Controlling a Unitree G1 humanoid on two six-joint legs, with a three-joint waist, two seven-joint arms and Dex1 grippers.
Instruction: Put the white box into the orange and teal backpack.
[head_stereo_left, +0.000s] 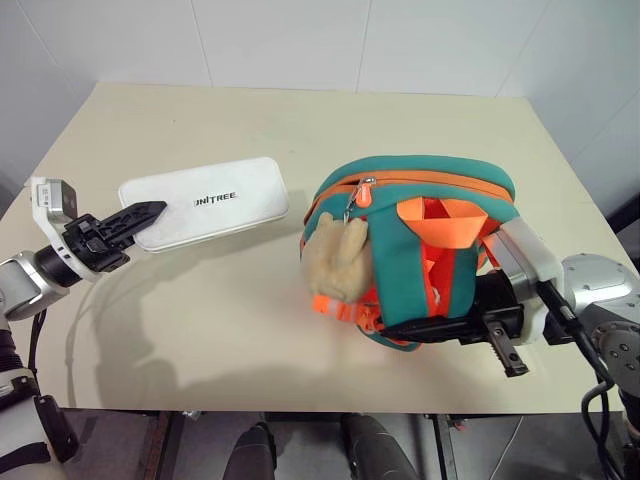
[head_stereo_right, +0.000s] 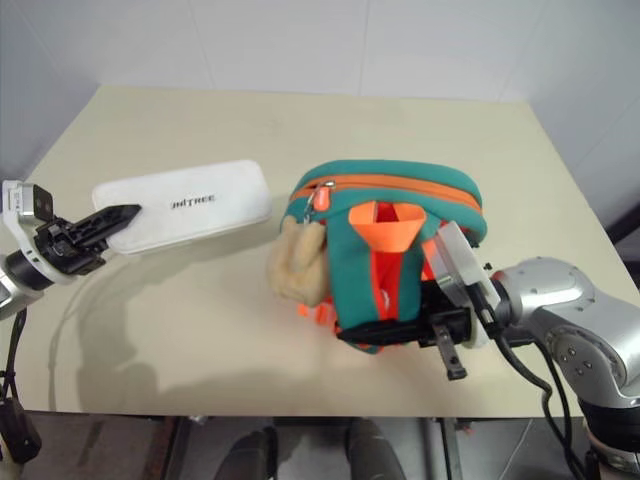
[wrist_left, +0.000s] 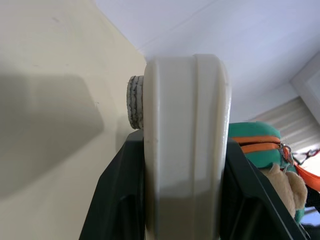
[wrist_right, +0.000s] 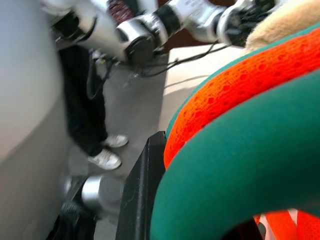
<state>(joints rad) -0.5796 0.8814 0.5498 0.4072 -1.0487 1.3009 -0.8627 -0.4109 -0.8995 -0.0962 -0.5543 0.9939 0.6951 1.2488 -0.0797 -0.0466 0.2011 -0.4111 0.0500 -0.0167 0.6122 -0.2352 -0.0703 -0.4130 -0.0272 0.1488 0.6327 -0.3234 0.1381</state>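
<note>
The white box (head_stereo_left: 215, 200), lettered UNITREE, hangs a little above the table with its shadow beneath it. My left gripper (head_stereo_left: 145, 213) is shut on its left end; in the left wrist view the box (wrist_left: 185, 140) stands between the two black fingers (wrist_left: 112, 200). The orange and teal backpack (head_stereo_left: 420, 225) stands to the right, its zipped top facing the back of the table and a tan plush toy (head_stereo_left: 335, 258) on its front. My right gripper (head_stereo_left: 400, 330) is shut on the backpack's lower edge, with a teal strap (wrist_right: 240, 180) and orange mesh against its finger (wrist_right: 142, 190).
The beige table (head_stereo_left: 230, 320) has bare room between box and backpack and behind both. Its front edge runs just below my right gripper. White walls close the back and sides. A person's legs with white shoes (wrist_right: 107, 157) stand on the floor before the table's front edge.
</note>
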